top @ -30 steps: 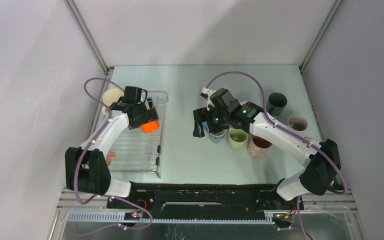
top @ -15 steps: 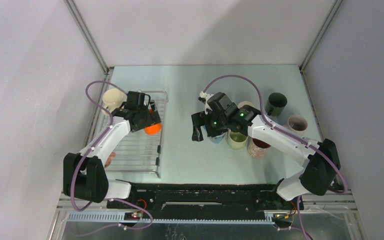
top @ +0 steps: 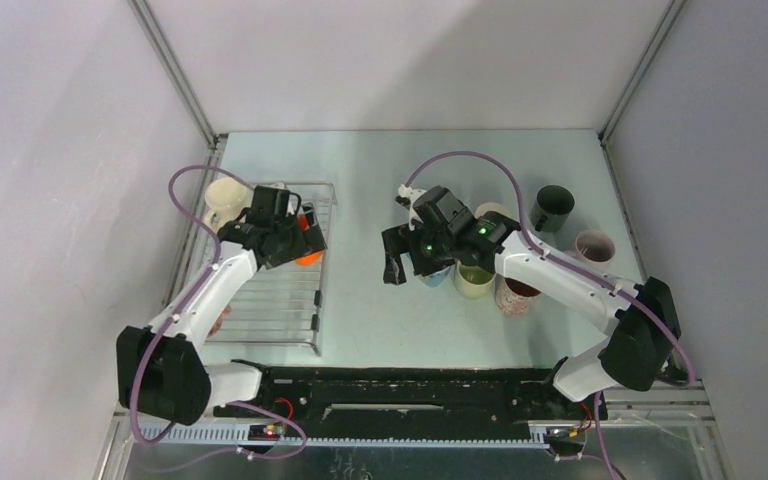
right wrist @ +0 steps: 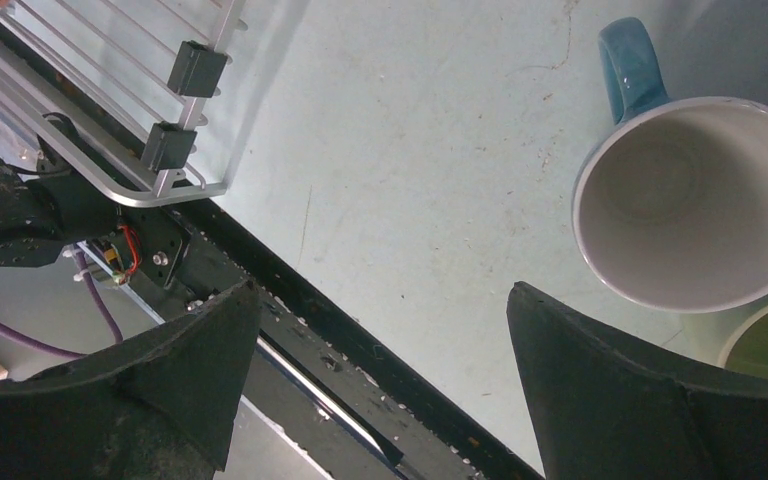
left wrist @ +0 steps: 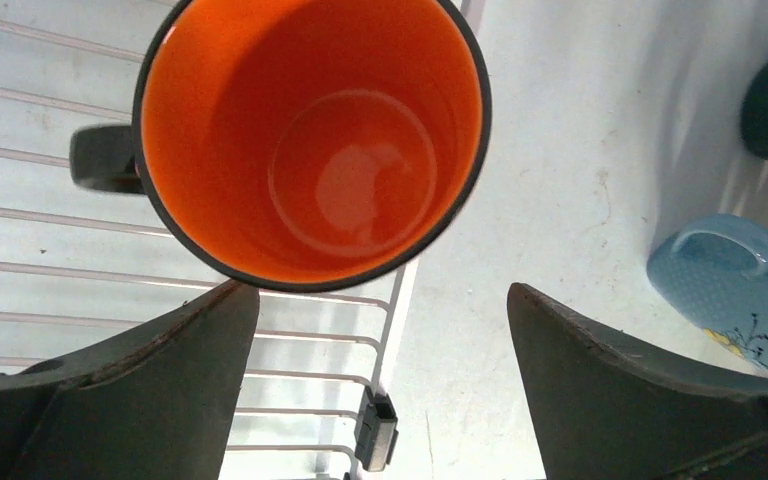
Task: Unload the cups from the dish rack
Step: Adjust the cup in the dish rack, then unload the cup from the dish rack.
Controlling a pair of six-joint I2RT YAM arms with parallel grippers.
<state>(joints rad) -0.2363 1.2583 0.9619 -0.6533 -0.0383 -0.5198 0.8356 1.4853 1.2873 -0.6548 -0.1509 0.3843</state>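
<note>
Over the dish rack's [top: 280, 300] right edge, left fingers [left wrist: 140, 370] spread wide by the orange mug [left wrist: 315, 140]
Left fingers were released and held nothing. The mug stood upright on the rack, on the desk's left half, just ahead of them, mouth up, handle toward the rack's middle. Left arm had moved only a little, I'd say. Right fingers [right wrist: 160, 370] hung open and empty beside the light blue mug [right wrist: 680, 200]. No readable writing anywhere.

place: robotics lab test cell | evidence: plain grey panel walls [top: 50, 150], aluminium frame posts [top: 173, 72], pale tabletop [top: 370, 170]
</note>
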